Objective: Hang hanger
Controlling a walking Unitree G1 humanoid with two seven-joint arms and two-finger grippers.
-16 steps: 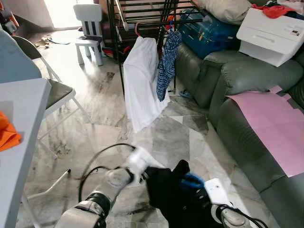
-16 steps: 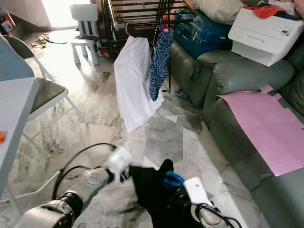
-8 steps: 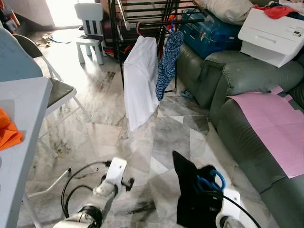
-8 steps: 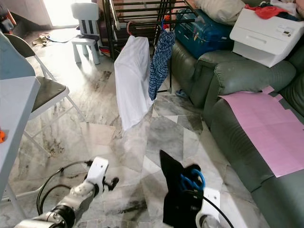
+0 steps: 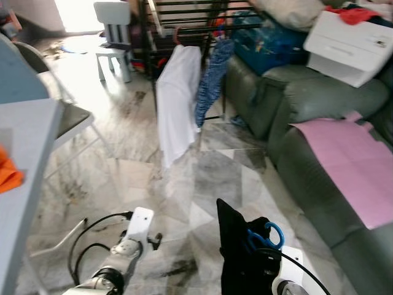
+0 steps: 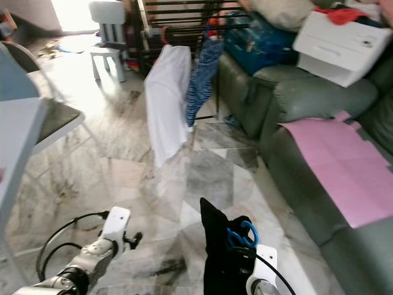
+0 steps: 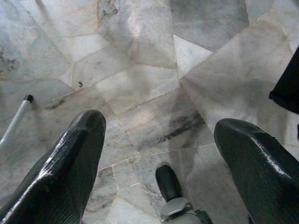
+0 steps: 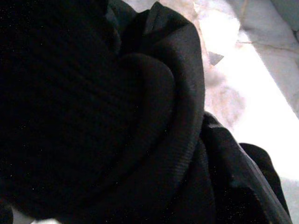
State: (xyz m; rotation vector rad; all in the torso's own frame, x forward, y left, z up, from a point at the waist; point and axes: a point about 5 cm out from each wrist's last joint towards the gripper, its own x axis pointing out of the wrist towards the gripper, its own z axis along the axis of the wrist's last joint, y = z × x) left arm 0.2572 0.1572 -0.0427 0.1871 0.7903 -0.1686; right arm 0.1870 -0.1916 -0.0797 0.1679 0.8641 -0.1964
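- Right gripper [image 5: 265,261], low above the marble floor [image 5: 215,178], carries a black garment [image 5: 236,255] on a blue hanger [image 5: 269,233]; its jaws' state cannot be told.
- Left gripper [image 7: 159,154] hovers with jaws apart, empty.

A grey marble floor [image 5: 215,172] runs back to a black rack [image 5: 184,18], bright with daylight near a small white chair [image 5: 113,27]. A grey-green sofa [image 5: 307,123] lines one side, a white table [image 5: 27,184] and folding chair [image 5: 67,117] the other.
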